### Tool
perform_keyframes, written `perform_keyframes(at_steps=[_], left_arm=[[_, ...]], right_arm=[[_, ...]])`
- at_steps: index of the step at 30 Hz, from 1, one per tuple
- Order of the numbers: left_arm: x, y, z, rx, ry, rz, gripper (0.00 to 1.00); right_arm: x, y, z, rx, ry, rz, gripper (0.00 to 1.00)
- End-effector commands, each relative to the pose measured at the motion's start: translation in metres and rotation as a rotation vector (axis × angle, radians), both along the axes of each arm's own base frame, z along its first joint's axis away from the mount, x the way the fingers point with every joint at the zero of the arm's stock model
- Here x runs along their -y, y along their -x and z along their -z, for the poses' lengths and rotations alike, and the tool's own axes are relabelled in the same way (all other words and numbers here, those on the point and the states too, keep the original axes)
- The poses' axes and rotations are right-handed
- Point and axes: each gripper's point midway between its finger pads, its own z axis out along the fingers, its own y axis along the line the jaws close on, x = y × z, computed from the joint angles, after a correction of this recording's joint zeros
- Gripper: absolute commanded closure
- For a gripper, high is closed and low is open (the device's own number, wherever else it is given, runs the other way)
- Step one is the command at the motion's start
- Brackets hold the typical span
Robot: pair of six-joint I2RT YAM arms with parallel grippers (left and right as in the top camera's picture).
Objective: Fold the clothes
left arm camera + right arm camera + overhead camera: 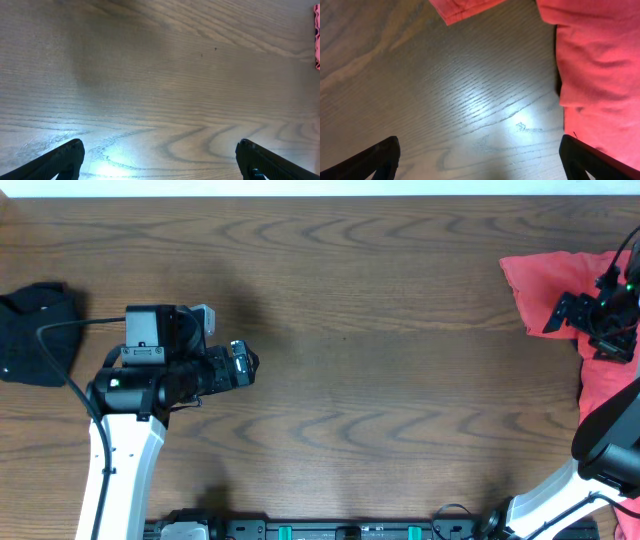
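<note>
Two grippers held jaws spread: left gripper (160, 162) over brown wooden table (150, 75), right gripper (480, 160) beside crumpled coral-red T-shirt (595, 55); black cloth bundle (35, 330) far left.

Cropped and covered items
Coral-red T-shirt (540, 275) is running off the overhead's right edge, the right gripper (588, 320) covering part of it; black cloth bundle (35, 330) is being clipped at the left edge; left wrist view is catching only a sliver of red cloth (317, 37) at its right edge
</note>
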Motion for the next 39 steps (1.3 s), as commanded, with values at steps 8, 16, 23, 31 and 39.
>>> perform_keyframes(at_steps=[8,16,23,31,39], left_arm=[[0.001,-0.008,0.017,-0.057,-0.009,0.039,0.02],[0.001,-0.015,0.024,-0.069,-0.008,0.039,0.02],[0.001,-0.012,0.025,-0.080,-0.007,0.039,0.02],[0.002,-0.011,0.025,-0.086,0.001,0.039,0.02],[0.002,-0.013,0.024,-0.081,0.004,0.032,0.02]], right_arm=[[0.003,-0.014,0.023,0.022,-0.099,-0.044,0.12],[-0.035,-0.065,0.041,0.117,-0.055,-0.290,0.02],[-0.055,-0.107,0.043,0.214,0.049,-0.381,0.01],[-0.046,-0.112,0.070,0.190,0.053,-0.436,0.02],[-0.041,-0.115,0.113,0.135,0.048,-0.432,0.05]])
